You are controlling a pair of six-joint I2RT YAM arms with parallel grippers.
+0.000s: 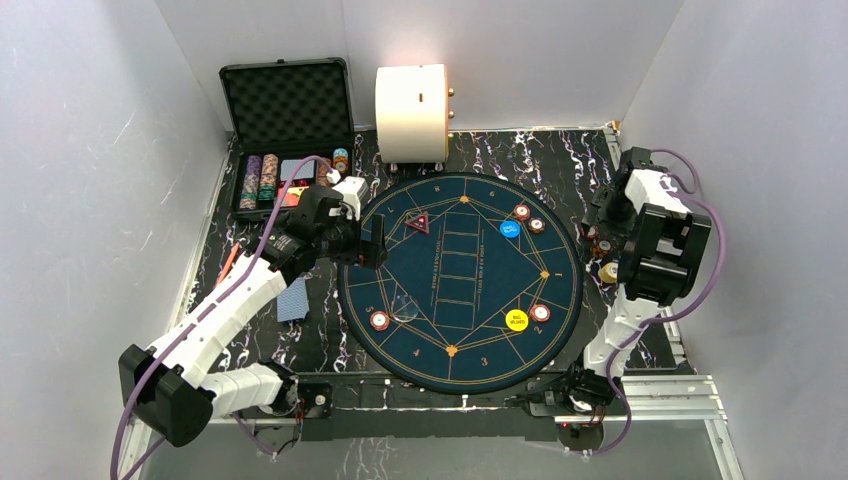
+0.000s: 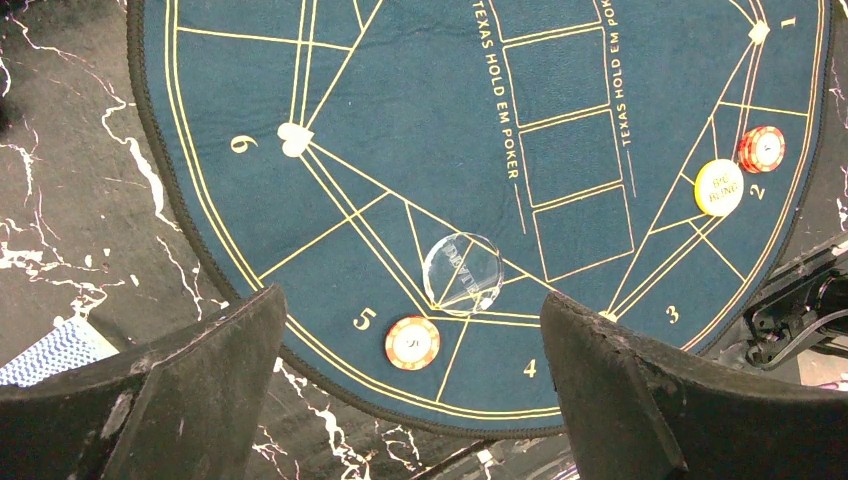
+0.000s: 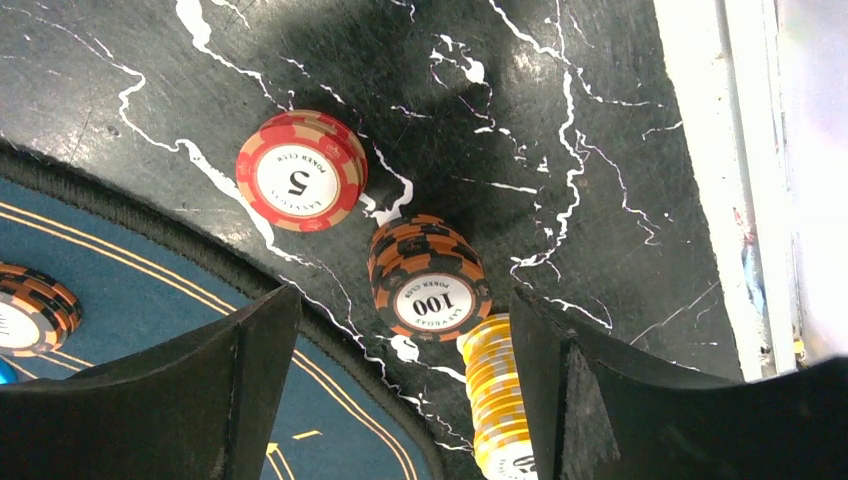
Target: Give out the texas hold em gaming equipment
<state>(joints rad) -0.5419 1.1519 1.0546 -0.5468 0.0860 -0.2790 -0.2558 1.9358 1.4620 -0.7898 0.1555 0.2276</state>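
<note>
Both pairs of fingers were spread wide, empty.

Low on the felt mat (image 1: 470, 340), a red-and-white chip (image 1: 379, 320) was seen at left and a yellow button (image 1: 517, 320) beside a second chip (image 1: 540, 313) at right. Blue-backed cards (image 1: 292, 298) were seen on the tabletop (image 1: 500, 150) just left of it. The left fingers (image 2: 180, 400) were held over the mat's left edge, the right fingers (image 3: 180, 400) over three chip stacks (image 3: 430, 285) off its right edge. Higher up, a blue button (image 1: 510, 228) and a red triangular marker (image 1: 417, 223) were seen.
</note>
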